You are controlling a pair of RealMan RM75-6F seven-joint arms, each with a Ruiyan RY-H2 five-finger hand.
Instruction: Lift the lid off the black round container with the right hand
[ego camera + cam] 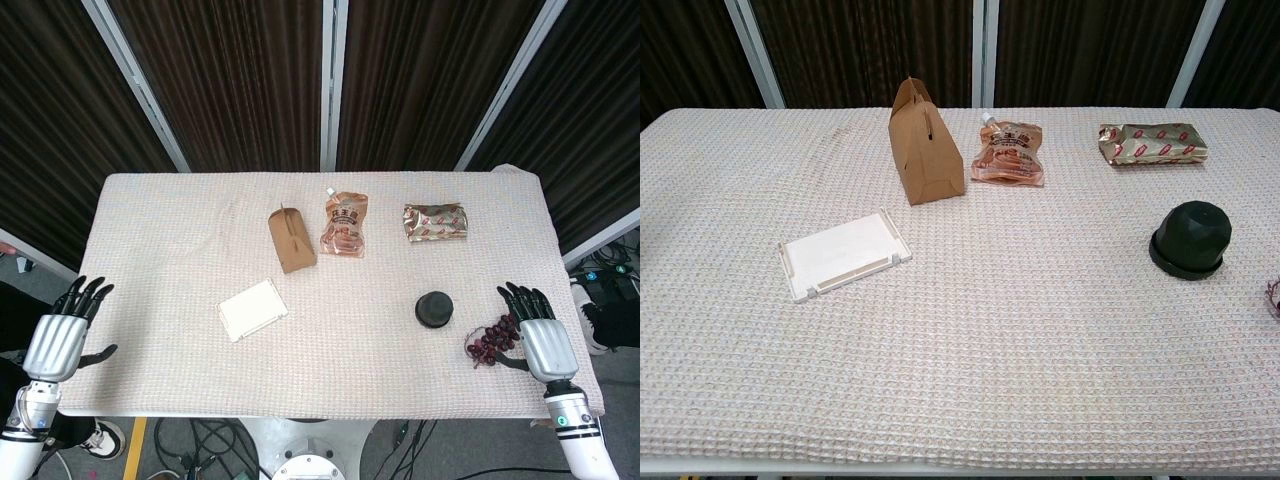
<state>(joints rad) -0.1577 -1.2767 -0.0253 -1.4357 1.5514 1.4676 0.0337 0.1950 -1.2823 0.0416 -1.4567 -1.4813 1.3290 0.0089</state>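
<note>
The task is at the approach step: the right hand (545, 340), fingers spread and empty, lies right of the black round container (434, 309), whose lid (1193, 230) it must next reach and grip.

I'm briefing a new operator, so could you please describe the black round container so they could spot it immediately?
On the table covered in a pale waffle-weave cloth, look toward the robot's right side, about midway between the front and back edges. The black round container sits there, just left of the right hand and a dark red cluster. It is the only black, domed object; everything else is flat, brown, white, dark red or foil.

Cloth-covered table (180, 300), paper bag (291, 240), white tray (252, 309), black container (434, 309), grapes (490, 341)
</note>
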